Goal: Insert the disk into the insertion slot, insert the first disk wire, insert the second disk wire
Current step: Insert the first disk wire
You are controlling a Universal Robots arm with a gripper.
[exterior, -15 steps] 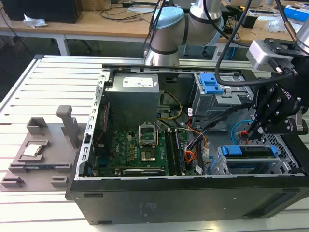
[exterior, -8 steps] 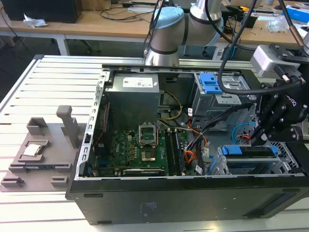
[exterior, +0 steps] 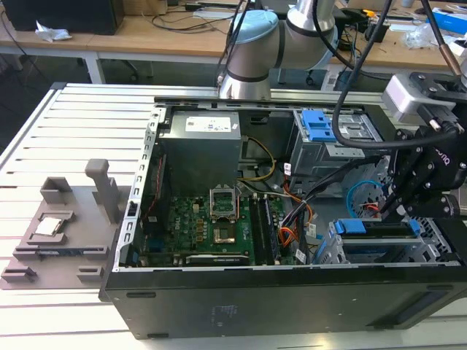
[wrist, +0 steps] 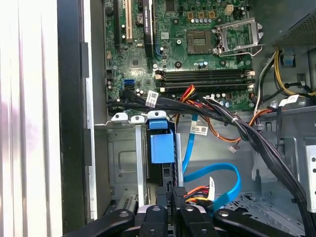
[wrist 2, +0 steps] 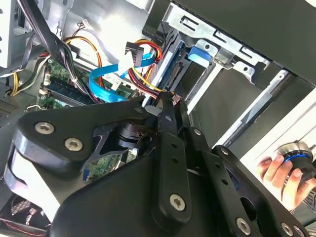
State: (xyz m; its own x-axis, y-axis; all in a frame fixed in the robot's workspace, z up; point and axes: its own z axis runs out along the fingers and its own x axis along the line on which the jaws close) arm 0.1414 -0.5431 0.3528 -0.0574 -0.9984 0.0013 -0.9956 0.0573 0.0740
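— What does the exterior view give me?

— Your gripper (exterior: 385,211) hangs over the corner of the open computer case (exterior: 241,299) at the exterior view's right. The disk (exterior: 376,232) sits in the insertion slot (exterior: 341,257), with its blue carrier showing along the upper side. The first disk wire (exterior: 373,208) appears as a short red stretch just beside your fingertips, and the light blue cable (exterior: 357,191) is looped behind it. The motherboard (exterior: 211,226) lies well apart, toward the exterior view's left.

— And the second wrist view?

— There your gripper (wrist 2: 167,97) has its fingers drawn together, pinching the end of the first disk wire (wrist 2: 142,80). The wire's red run leads away beside the light blue cable (wrist 2: 101,81). Your fingertips are near the end of the disk (wrist 2: 200,53), which is seated in the insertion slot (wrist 2: 217,32). You cannot tell whether the plug touches the disk. A hand (wrist 2: 281,174) outside the case rests on a round knob (wrist 2: 296,150).

— First wrist view?

— Your gripper (wrist: 172,195) is just beside the end of the disk (wrist: 162,147), which stands edge-on inside the insertion slot (wrist: 123,163). The light blue cable (wrist: 224,170) curls close by, and the motherboard (wrist: 197,44) lies beyond the cage.
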